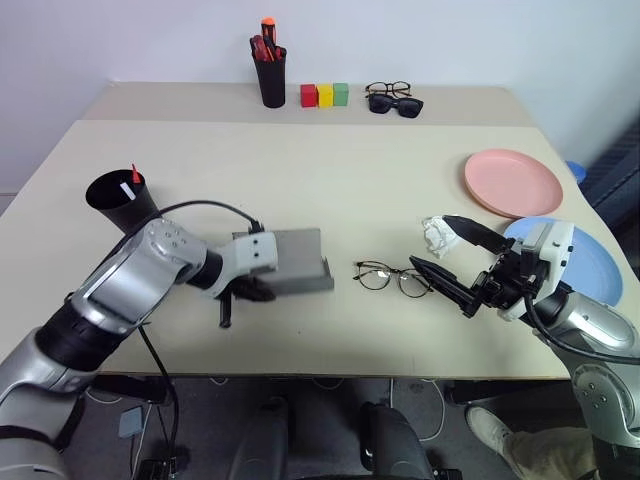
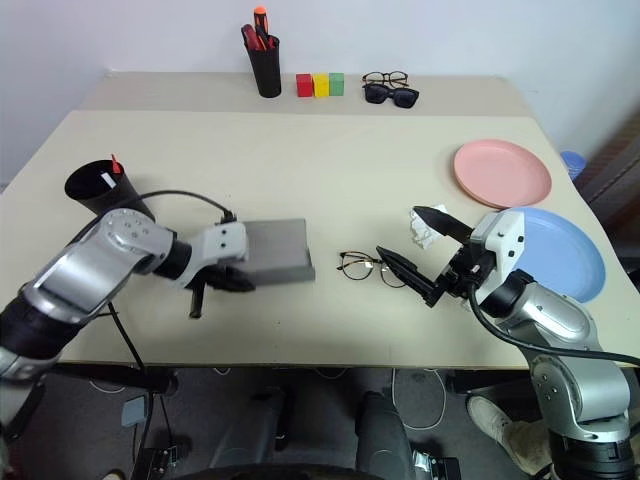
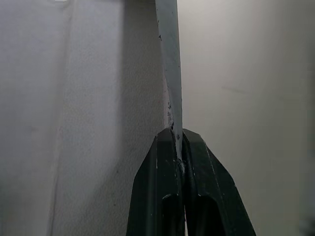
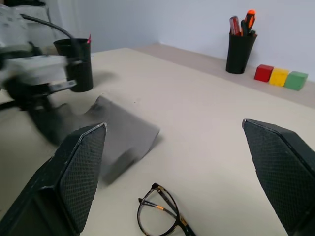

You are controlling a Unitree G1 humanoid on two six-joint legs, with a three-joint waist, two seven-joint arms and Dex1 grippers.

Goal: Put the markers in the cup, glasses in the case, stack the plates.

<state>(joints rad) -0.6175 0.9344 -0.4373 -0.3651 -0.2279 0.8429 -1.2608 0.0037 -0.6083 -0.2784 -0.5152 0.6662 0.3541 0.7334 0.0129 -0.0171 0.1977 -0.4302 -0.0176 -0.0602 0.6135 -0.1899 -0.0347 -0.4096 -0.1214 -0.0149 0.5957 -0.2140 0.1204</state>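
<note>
Both hand tips [image 1: 452,252] straddle glasses [image 1: 392,277], seemingly apart.

The case [image 1: 297,262] has a matt grey surface that looks like woven fabric, and the cup [image 1: 120,199] is plain black matt plastic. The glasses [image 1: 391,277] have a thin dark tortoiseshell frame with clear lenses. The pink plate [image 1: 512,182] and the blue plate [image 1: 590,262] look like smooth plastic, and the table [image 1: 320,170] is smooth, matt beige.

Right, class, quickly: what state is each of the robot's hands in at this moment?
Left hand: closed, pinching the edge of the grey case.
Right hand: wide open, holding nothing, beside the glasses.
</note>
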